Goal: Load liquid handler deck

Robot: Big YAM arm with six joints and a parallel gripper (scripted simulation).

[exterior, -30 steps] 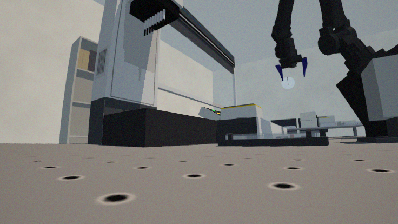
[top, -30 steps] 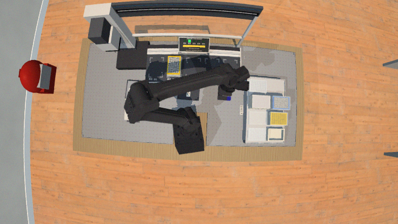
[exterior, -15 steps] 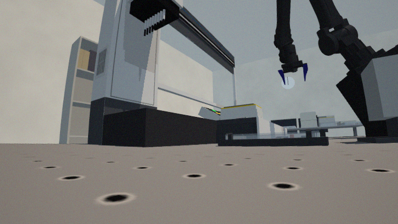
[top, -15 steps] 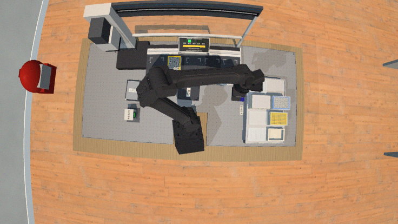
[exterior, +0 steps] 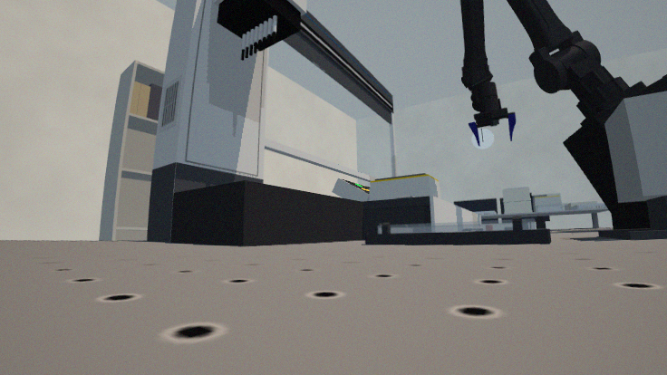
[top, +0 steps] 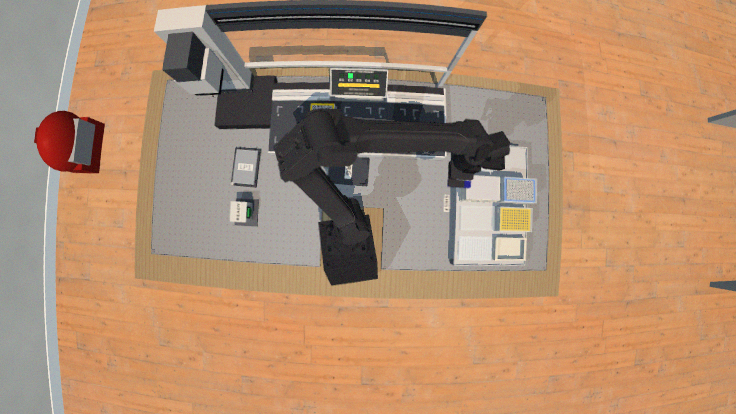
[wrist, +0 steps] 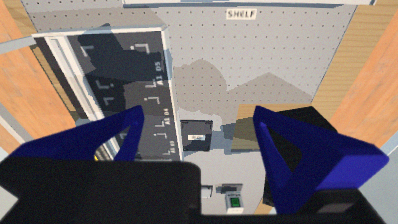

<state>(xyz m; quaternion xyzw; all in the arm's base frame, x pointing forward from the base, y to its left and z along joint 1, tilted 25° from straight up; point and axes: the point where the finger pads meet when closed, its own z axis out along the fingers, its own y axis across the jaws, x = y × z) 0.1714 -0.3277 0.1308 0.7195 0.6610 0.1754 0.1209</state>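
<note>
My gripper (top: 465,181) is open and empty, high above the left edge of the SHELF (top: 489,204). It also shows in the exterior view (exterior: 491,128) and the wrist view (wrist: 200,137). A yellow-edged tip rack (top: 322,106) sits on the deck (top: 360,118), mostly hidden under my arm; it also shows in the exterior view (exterior: 404,185). On the SHELF lie a blue-framed rack (top: 519,189), a yellow rack (top: 514,218), several white lidded items (top: 476,216) and a cream item (top: 509,248). I cannot read their labels. Lid park LP1 (top: 245,166) is empty.
The regrip nest RG (wrist: 196,133) stands between the deck and my base. The READY key (top: 243,211) lies in front of LP1. The liquid handler's gantry (top: 344,15) spans the back. My arm base (top: 347,249) stands at the front middle.
</note>
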